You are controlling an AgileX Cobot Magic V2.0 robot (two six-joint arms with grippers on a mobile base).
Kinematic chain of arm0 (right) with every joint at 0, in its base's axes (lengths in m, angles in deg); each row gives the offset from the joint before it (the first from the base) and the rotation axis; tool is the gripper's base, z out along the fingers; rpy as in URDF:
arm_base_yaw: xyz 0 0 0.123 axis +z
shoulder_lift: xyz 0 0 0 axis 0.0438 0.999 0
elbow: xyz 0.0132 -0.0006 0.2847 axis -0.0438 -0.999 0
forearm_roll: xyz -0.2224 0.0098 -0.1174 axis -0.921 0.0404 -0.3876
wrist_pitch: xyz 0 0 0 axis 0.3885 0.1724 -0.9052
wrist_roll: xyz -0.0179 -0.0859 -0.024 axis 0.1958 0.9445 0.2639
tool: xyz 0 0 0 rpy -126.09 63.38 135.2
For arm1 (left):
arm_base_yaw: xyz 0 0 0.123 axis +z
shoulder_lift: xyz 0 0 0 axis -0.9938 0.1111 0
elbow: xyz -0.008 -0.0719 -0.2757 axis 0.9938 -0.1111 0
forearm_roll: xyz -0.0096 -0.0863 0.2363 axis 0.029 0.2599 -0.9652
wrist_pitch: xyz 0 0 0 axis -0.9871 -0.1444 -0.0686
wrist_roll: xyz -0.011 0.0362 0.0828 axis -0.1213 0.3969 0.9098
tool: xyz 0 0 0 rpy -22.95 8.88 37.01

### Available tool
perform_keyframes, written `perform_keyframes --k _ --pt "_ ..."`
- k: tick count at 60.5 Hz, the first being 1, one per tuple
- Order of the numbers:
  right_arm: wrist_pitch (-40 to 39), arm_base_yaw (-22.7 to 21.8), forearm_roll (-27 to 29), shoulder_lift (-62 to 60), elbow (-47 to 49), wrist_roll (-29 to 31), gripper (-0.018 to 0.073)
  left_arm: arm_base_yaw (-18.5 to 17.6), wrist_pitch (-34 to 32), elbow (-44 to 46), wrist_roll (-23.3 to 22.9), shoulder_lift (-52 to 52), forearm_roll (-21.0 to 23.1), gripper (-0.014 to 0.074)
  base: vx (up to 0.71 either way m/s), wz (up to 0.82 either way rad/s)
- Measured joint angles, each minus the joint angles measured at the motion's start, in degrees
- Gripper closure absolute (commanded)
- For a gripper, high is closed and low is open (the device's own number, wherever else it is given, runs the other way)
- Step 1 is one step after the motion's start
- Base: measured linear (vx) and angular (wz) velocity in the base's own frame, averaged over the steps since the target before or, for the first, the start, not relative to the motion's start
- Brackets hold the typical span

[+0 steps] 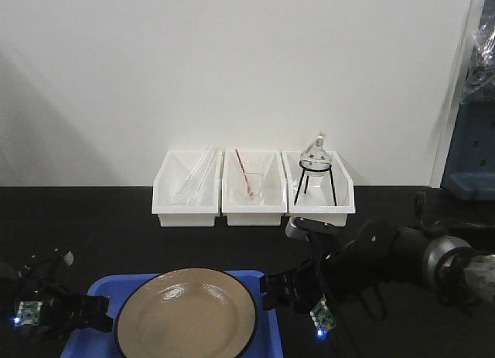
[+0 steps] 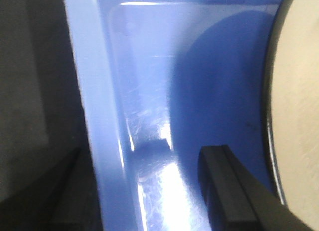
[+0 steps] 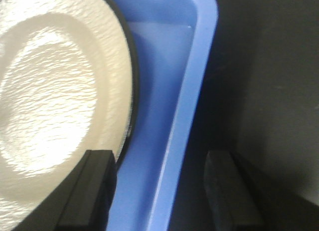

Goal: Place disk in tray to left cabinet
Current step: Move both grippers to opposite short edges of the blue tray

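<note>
Your glossy tan, black-rimmed round disk (image 1: pixel 186 315) sits in the scuffed blue plastic tray (image 1: pixel 102 285). Your left gripper (image 2: pixel 144 163) and right gripper (image 3: pixel 159 163) are spread, each straddling a raised rim.

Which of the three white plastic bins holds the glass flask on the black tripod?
The right-end white bin, in the front view; the flask stands upright in it. The middle bin holds a beaker, the left bin clear tubes.

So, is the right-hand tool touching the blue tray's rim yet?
Apart. In the right wrist view the right tool straddles the tray rim, with a visible gap beside each finger.
</note>
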Motion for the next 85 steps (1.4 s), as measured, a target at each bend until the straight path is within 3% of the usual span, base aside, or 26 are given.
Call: perform_keyframes --k 11,21,44,59,72,85 --pt "0.00 0.00 -3.50 1.66 0.06 -4.81 0.0096 0.00 0.15 0.00 0.00 0.07 0.26 0.0081 0.00 0.00" --pt "0.11 0.00 -3.11 5.10 0.06 -6.34 0.0096 0.00 0.43 0.00 0.00 0.07 0.30 0.0081 0.00 0.00" --pt "-2.17 0.00 3.87 6.35 0.06 -2.42 0.0127 0.00 1.19 0.00 0.00 0.07 0.40 0.0081 0.00 0.00" --pt "-2.03 0.00 5.33 7.99 0.18 -2.08 0.0160 0.00 1.71 0.00 1.16 0.07 3.97 0.0081 0.00 0.00" --pt "-2.36 -0.09 8.98 8.70 0.65 0.41 0.0167 0.00 3.67 0.00 1.83 0.07 4.16 0.0085 0.00 0.00" --pt "-2.47 -0.22 11.14 9.19 0.65 2.34 0.0300 -1.60 2.95 0.00 1.88 0.07 3.10 0.0127 0.00 0.00"
